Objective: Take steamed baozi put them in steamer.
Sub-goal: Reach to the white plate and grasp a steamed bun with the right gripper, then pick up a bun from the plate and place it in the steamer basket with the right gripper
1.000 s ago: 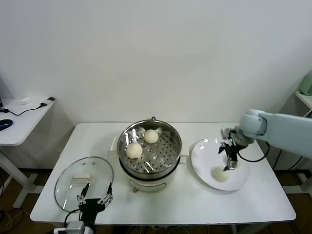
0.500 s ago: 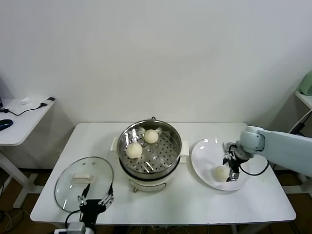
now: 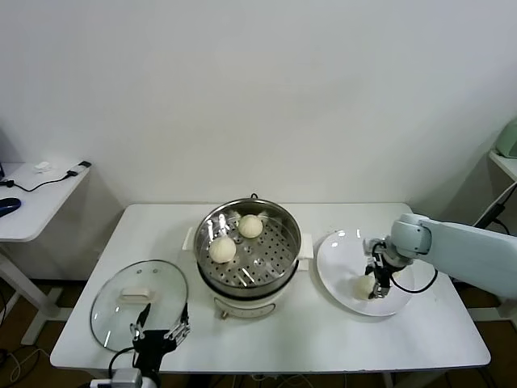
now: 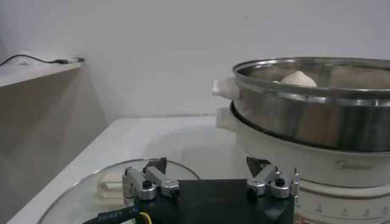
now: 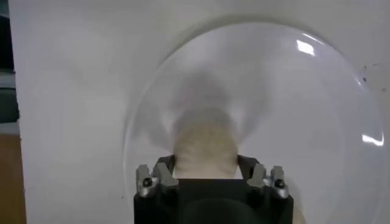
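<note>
Reaching down, right gripper (image 3: 376,280) seemingly straddling plate's (image 3: 339,250) baozi (image 3: 363,285)

Bright, even light throughout; glare spots on the plate (image 5: 341,122), and the baozi (image 5: 204,146) looks motion-blurred.

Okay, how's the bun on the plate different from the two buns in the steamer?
The bun on the plate lies on the flat white plate at the right, between the right gripper fingers; the two buns in the steamer sit free on the perforated floor of the steamer, untouched. The left gripper is open, by the glass lid. All three are round, smooth and pale cream.
</note>
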